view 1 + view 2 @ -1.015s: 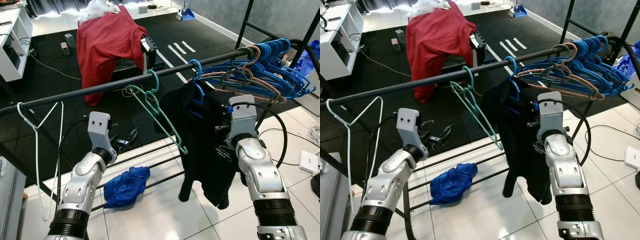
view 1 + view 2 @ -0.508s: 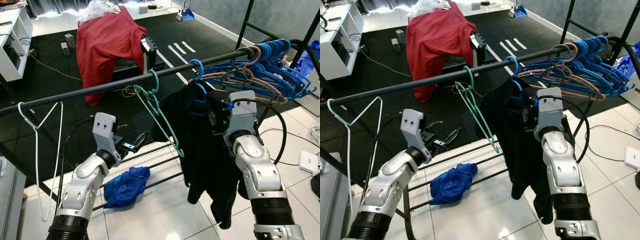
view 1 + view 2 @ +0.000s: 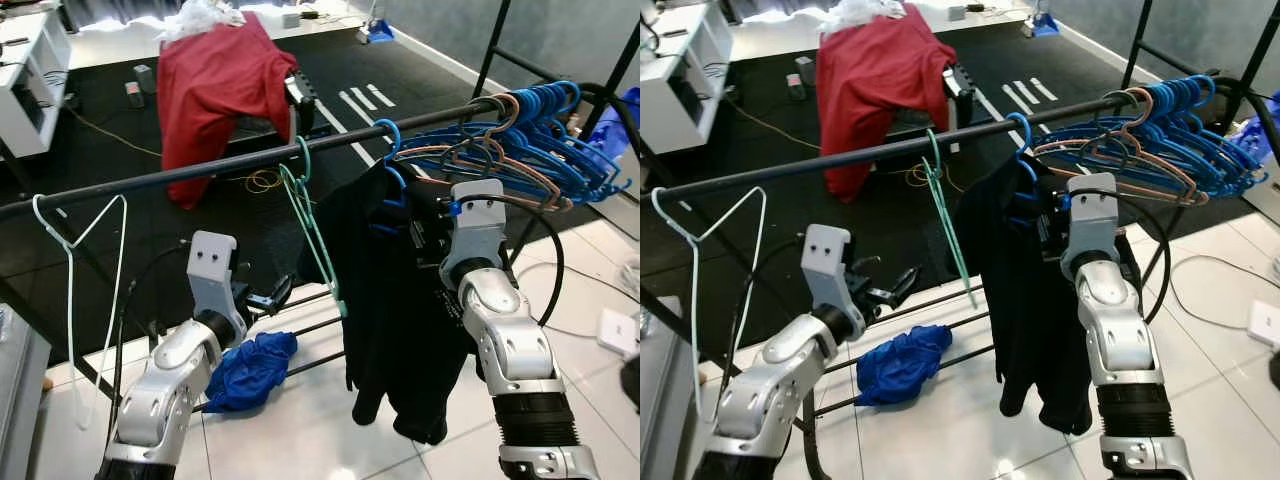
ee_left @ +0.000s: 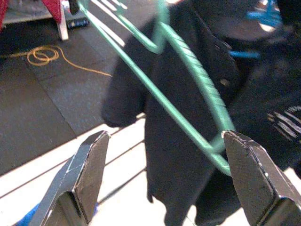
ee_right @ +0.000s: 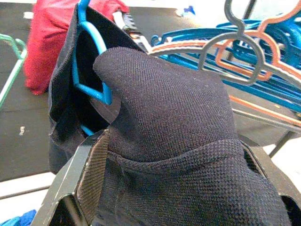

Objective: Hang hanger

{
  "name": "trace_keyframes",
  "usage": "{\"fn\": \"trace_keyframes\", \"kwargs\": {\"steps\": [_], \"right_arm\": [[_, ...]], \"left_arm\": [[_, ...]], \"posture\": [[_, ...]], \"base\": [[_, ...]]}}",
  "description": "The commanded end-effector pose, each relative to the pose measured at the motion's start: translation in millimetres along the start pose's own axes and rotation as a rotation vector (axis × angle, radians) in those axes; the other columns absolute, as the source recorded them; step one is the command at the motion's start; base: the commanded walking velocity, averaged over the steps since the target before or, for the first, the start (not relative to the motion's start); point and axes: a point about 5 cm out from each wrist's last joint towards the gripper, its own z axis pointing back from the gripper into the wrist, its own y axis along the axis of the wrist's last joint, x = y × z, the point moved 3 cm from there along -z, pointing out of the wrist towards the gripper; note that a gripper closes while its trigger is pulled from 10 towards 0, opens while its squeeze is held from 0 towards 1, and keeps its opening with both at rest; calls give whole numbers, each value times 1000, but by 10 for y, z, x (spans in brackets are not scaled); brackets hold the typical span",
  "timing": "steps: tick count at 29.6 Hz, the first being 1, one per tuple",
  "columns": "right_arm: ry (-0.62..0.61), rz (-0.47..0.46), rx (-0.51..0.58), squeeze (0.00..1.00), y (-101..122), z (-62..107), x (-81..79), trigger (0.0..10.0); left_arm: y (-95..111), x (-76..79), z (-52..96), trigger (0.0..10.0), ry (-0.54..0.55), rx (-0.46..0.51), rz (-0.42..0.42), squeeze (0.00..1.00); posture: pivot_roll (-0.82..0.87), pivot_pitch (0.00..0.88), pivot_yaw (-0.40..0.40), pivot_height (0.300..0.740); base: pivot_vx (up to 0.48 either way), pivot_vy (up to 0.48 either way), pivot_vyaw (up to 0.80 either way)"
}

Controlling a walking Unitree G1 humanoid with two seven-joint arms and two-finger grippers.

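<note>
Hanging step: blue hanger (image 3: 388, 160) hooked on rail (image 3: 200, 172); right gripper (image 5: 174, 155) open around black shirt (image 3: 395, 300). Left gripper (image 4: 162, 176) wide, green hanger (image 4: 188, 94) at its 1 o'clock. Next: left gripper moves in toward shirt.

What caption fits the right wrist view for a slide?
Right gripper among the folds of a black shirt on a blue hanger, with more hangers bunched beyond.

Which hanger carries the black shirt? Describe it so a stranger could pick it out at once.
Follow the black rail across the scene toward the crowded bunch of blue and pink hangers. Just before that bunch, a lone blue hanger hooks the rail. It alone carries a black shirt; its neighbours hang bare.
</note>
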Motion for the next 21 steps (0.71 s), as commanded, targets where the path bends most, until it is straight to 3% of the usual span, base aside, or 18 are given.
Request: {"fn": "trace_keyframes", "kwargs": {"steps": [1, 4, 15, 17, 18, 19, 21], "right_arm": [[2, -5, 8, 0, -6, 3, 4, 10000], [18, -2, 19, 0, 20, -30, -45, 10000], [16, -2, 30, 0, 58, -62, -47, 10000], [30, -3, 38, 0, 70, -86, -97, 10000], [30, -3, 38, 0, 70, -86, -97, 10000], [45, -1, 40, 0, 70, -104, -135, 10000], [45, -1, 40, 0, 70, -104, -135, 10000]], "left_arm": [[-16, 75, -4, 10000, -19, -7, 23, 0], [-38, 168, 27, 10000, -42, -44, 45, 0], [14, 228, 76, 10000, -80, -95, 72, 0], [-31, 419, 151, 10000, -234, -171, 74, 0], [-31, 419, 151, 10000, -234, -171, 74, 0], [-73, 535, 209, 10000, -321, -215, 87, 0], [-73, 535, 209, 10000, -321, -215, 87, 0]], "posture": [[-125, 89, 25, 740], [-121, 93, 25, 740], [-120, 98, 29, 740], [-118, 101, 34, 740], [-118, 101, 34, 740], [-117, 101, 35, 740], [-117, 101, 35, 740]], "base": [[0, -398, 0], [0, -411, 0], [0, -421, 0], [0, -210, 0], [0, 0, 0], [0, 0, 0], [0, 0, 0]]}}
